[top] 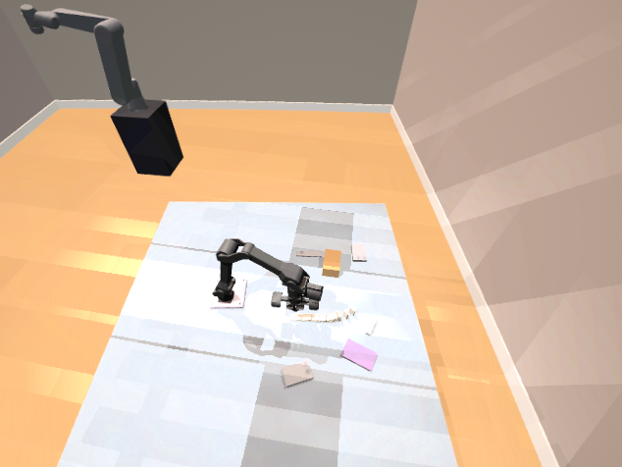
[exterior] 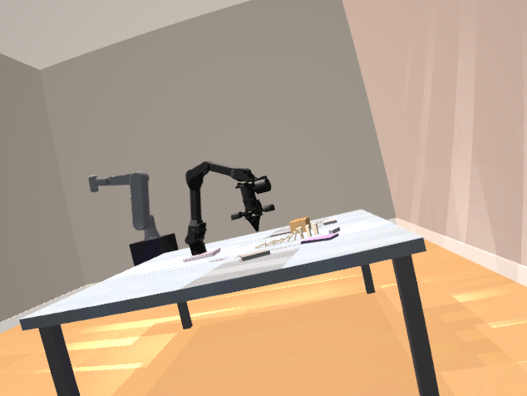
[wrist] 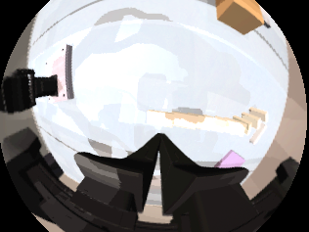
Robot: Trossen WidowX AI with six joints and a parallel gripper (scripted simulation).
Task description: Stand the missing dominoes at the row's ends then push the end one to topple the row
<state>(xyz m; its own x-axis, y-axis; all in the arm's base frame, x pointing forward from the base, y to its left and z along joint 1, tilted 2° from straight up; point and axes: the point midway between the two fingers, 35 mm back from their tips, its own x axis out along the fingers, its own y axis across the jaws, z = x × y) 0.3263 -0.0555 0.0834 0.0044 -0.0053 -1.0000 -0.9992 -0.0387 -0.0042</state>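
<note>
The row of dominoes point(top: 326, 317) point(exterior: 283, 241) point(wrist: 196, 119) is mostly toppled: from its left end the pieces lie or lean over one another toward the right. The last dominoes at the right end, one point(top: 344, 315) point(exterior: 308, 230) point(wrist: 250, 120) and another beyond it point(top: 351, 311) point(exterior: 315, 229) point(wrist: 258, 114), look upright. My gripper point(top: 295, 308) point(exterior: 256, 230) point(wrist: 160, 135) is shut and empty. Its fingertips are above the table near the row's left end, touching no domino that I can see. Single pieces in the overlapping part are hard to tell apart.
An orange box point(top: 331, 262) point(exterior: 299, 225) point(wrist: 240, 16) stands behind the row. A purple slab point(top: 359, 354) point(exterior: 319, 238) point(wrist: 231, 160) and a flat pinkish block point(top: 297, 375) point(exterior: 255, 254) lie in front. A small pale block point(top: 371, 328) point(wrist: 257, 134) lies near the right end.
</note>
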